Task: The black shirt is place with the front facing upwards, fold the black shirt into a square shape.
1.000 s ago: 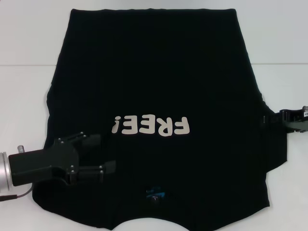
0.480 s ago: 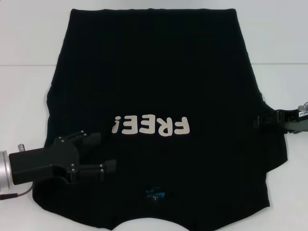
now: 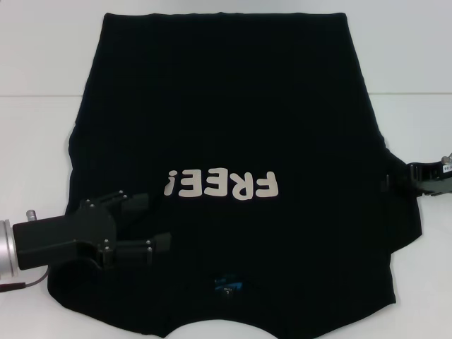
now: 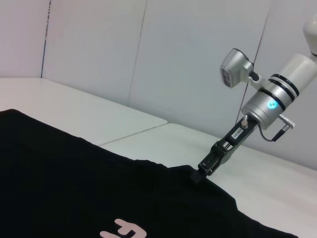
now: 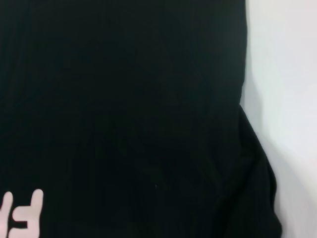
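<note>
Head view: I see the black shirt (image 3: 226,141) flat on the white table (image 3: 417,63), filling mid-frame. Left gripper (image 3: 157,222) lower left, fingers spread over the sleeve. Right gripper (image 3: 395,178) at right edge, at the fabric; can't tell whether it's pinching it.

The shirt (image 3: 226,127) lies spread flat on the table (image 3: 42,63), covering most of it, with its hem at the far edge and its collar at the near edge, toward the robot. The print (image 3: 220,185) sits across the middle of the shirt, nearer the collar than the hem, and the neck label (image 3: 229,285) lies just before it at the collar.

The left gripper (image 3: 159,226) is over the shirt's near left part, beside the left sleeve, left of the print. The right gripper (image 3: 388,180) is at the shirt's right edge, at the right sleeve, level with the print.
</note>
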